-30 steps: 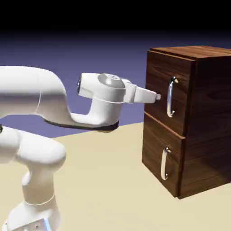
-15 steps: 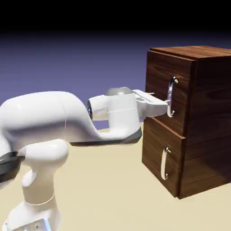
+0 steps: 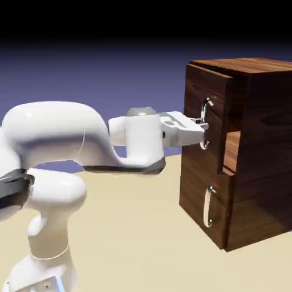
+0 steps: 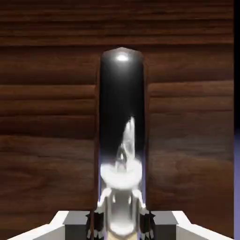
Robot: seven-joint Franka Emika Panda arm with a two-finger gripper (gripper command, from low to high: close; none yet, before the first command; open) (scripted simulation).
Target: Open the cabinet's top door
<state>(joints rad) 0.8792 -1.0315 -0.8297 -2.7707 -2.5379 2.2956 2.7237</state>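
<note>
Your top door (image 3: 201, 122) stands swung partly out from the cabinet (image 3: 259, 148), a gap showing at its right edge. The gripper (image 3: 202, 132) is clamped on the door's silver handle (image 4: 122, 140). Bare table (image 3: 131, 228) lies below the arm.

Glossy white rounded arm (image 3: 57, 128) showing dark band at elbow joint, grey cap atop wrist, small grey fingertips (image 4: 96, 224).

Handle (image 4: 121, 140) between the end effector (image 4: 121, 224) fingertips, its lower end hidden.
</note>
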